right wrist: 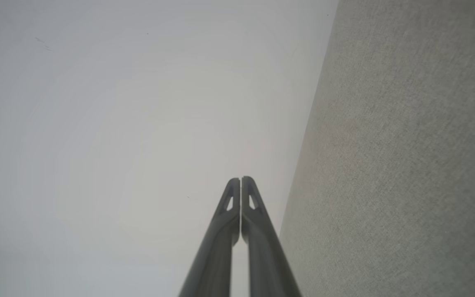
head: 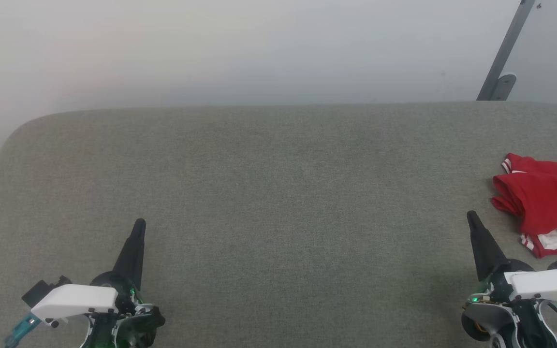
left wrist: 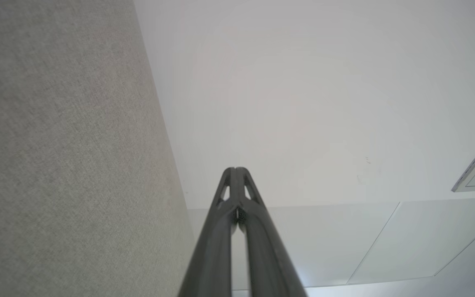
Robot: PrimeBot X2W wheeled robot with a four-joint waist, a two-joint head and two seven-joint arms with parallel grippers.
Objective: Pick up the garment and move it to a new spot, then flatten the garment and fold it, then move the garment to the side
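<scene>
The garment (head: 547,203) lies crumpled at the right edge of the grey fabric surface (head: 278,193) in the head view, red with white and striped trim showing; part of it runs off the frame. My right gripper (head: 472,216) hovers just left of it, shut and empty, apart from the cloth. At the lower left my left gripper (head: 139,223) is shut too, holding nothing. In the left wrist view the left gripper (left wrist: 235,169) has its tips pressed together, and the right gripper (right wrist: 241,178) looks the same in the right wrist view.
A pale wall (head: 259,48) rises behind the surface. A grey metal bar (head: 505,53) leans at the back right. The surface's rounded back-left corner (head: 22,128) drops to a dark floor strip.
</scene>
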